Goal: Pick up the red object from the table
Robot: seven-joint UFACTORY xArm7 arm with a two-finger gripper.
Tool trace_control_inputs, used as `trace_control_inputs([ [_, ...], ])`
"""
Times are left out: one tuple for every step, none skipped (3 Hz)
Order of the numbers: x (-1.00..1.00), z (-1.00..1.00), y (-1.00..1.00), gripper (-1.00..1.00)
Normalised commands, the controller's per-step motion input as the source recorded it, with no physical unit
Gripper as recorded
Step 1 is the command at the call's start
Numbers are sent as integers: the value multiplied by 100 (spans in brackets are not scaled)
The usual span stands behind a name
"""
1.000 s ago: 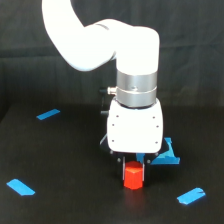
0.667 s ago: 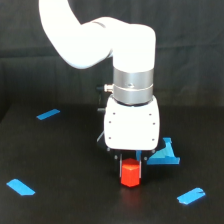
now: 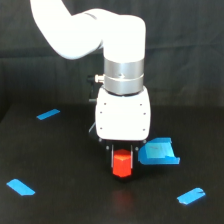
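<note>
the jaws pinch 1 red object (image 3: pixel 122 165), held under the gripper (image 3: pixel 122 159) just above the table (image 3: pixel 65 200). 1 blue tray (image 3: pixel 159 152) sits just beside it, and 3 blue tape strips (image 3: pixel 48 114) lie well apart. the arm has risen since 0.7 s ago, lifting the block.

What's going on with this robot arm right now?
A white robot arm has its gripper down over a small red block on the black table. The block sits between the fingers; whether it's lifted is hard to tell. A blue tray sits just beside it, and blue tape strips mark the table.
</note>
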Motion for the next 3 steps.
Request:
trace_control_inputs([
  [-8,100,22,-99],
  [8,91,8,-100],
  [1,100,1,-89],
])
